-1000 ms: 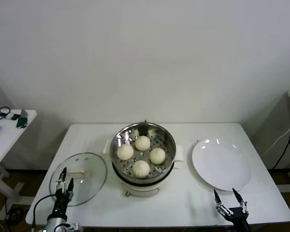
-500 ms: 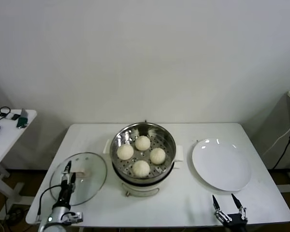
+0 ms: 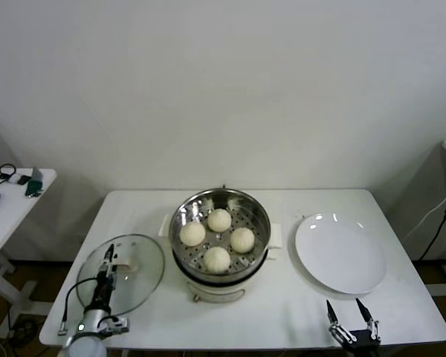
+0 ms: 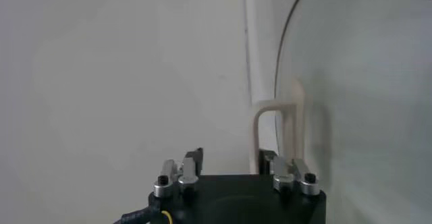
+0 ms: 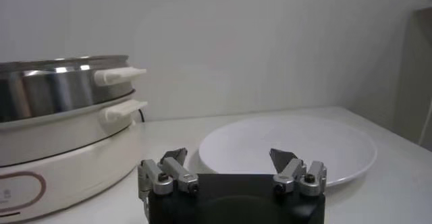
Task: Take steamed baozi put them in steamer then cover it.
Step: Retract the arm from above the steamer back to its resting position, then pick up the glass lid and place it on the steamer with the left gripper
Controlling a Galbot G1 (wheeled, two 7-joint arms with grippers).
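No readable text anywhere. Steamer [image 3: 219, 236] base has small oval mark, lower left of right wrist view, too blurry to make out. No labels, numbers, brands.

Cream-white baozi [image 3: 218, 239] in shiny perforated steel steamer [image 3: 258, 238].

Robot lab/test rm, bare white wall [image 3: 223, 82], plain white table [image 3: 282, 305], side desk [image 3: 15, 201] w/ cables
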